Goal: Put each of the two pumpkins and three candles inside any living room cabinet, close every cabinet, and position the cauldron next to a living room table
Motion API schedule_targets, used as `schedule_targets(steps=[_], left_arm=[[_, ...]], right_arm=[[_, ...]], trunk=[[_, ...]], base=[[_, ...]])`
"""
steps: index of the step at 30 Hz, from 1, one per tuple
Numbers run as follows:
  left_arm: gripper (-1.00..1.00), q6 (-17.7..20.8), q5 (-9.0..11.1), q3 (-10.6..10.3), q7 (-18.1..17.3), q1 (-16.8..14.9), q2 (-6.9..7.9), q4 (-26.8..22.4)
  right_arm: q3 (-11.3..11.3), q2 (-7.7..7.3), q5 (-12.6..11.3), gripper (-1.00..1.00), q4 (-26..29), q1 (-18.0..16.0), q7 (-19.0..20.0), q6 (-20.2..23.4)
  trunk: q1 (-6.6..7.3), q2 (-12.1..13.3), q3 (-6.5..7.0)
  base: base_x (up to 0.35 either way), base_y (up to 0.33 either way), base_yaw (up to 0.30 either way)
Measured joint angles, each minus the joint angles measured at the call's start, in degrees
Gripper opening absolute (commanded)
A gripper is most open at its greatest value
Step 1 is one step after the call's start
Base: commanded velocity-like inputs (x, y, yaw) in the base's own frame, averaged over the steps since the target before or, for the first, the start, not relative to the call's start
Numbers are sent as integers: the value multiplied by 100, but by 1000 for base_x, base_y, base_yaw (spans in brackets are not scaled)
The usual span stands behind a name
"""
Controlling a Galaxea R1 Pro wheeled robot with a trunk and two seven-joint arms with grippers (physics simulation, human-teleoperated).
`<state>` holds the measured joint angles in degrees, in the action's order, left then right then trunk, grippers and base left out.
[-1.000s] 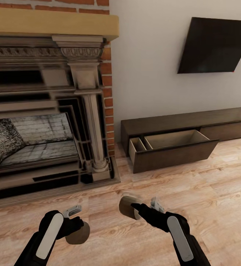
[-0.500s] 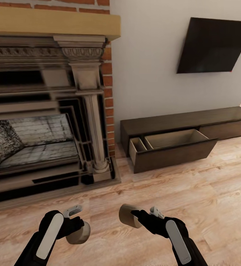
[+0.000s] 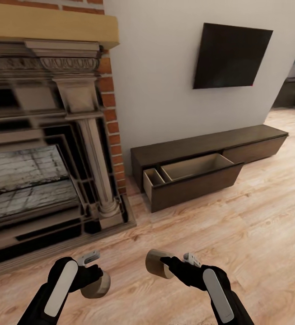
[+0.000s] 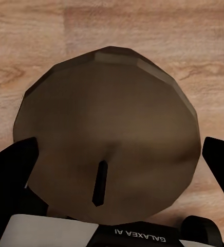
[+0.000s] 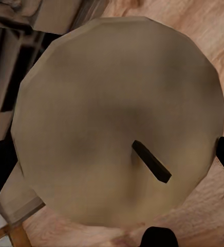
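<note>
Candles are in hand on both sides: a stubby beige-grey wax cylinder with a short dark wick [image 3: 96, 285] sits pinched in the black two-fingered left gripper [image 3: 92, 276], and in the left wrist view its flat wick end [image 4: 108, 133] lies between the dark fingers [image 4: 12, 167]. Ahead of that gripper and off to its left stands the grey carved stone fireplace with red-brick edging [image 3: 52, 144]. The black right gripper [image 3: 172, 266] is likewise closed on a second beige-grey candle [image 3: 157, 263], held tipped so its round end faces the left arm; in the right wrist view the wick [image 5: 151, 161] sits near the middle of that face. Well ahead of the right gripper, across the light wood plank floor [image 3: 237, 234], the long low dark-brown wooden cabinet [image 3: 210, 153] stands against the wall with one pale-lined drawer [image 3: 190, 174] pulled open under a dark wall-mounted screen [image 3: 231, 55]. The step looks like the carry to that drawer. To do it well, I would drive squarely up to the open front, stop short of the drawer panel, keep both grips firm, then lower each candle into the wide compartment before releasing, one arm at a time.
</note>
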<state>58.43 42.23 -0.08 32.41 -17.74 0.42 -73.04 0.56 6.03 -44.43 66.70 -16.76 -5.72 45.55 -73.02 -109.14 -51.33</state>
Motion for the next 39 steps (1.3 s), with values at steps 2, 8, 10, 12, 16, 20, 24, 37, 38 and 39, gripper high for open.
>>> schedule_targets(steps=[2, 8, 10, 12, 16, 20, 24, 37, 38, 39], left_arm=[[-100, 0, 0, 0, 0, 0, 0, -1], [-100, 1, -2, 0, 0, 0, 0, -1], [-100, 1, -2, -2, 0, 0, -1, -1], [-100, 1, -3, -3, 0, 0, -2, -1], [-100, 2, -3, -7, 0, 0, -7, -1], [-100, -1, 5, -8, 0, 0, -5, -2], [-100, -1, 3, -7, 0, 1, 0, -2], [-100, -3, 17, -7, 0, 0, -8, -1], [-100, -1, 9, -4, 1, 0, -7, -1], [-100, 4, -11, -6, 1, 0, -5, -2]], right_arm=[[0, 0, 1, -100, 1, -1, 3, -1], [0, -1, 9, -100, -2, 0, 4, -2], [0, -1, 12, -100, 0, 1, 4, 0], [0, -1, 15, -100, -3, 0, 4, 0], [0, -1, 18, -100, -4, 1, 4, 0], [0, 0, -4, -100, -5, 1, 5, -4], [1, 0, -10, -100, -3, 0, 5, -5], [0, -1, -2, -100, -5, 1, 5, -6], [0, -1, -4, -100, -5, 0, 5, -6], [2, -1, -7, -100, -5, 0, 5, -6]], trunk=[[0, 0, 0], [0, 0, 0], [0, 0, 0], [0, 0, 0], [0, 0, 0], [0, 0, 0], [0, 0, 0], [-2, 0, 0], [-3, 0, 0], [-2, 0, 0]], base=[[0, 0, -277], [0, 0, -277], [0, 0, -277], [0, 0, -277], [0, 0, -277], [0, 0, -219], [0, 0, -53], [-47, 12, -189], [-143, 51, -258], [-91, 33, -259]])
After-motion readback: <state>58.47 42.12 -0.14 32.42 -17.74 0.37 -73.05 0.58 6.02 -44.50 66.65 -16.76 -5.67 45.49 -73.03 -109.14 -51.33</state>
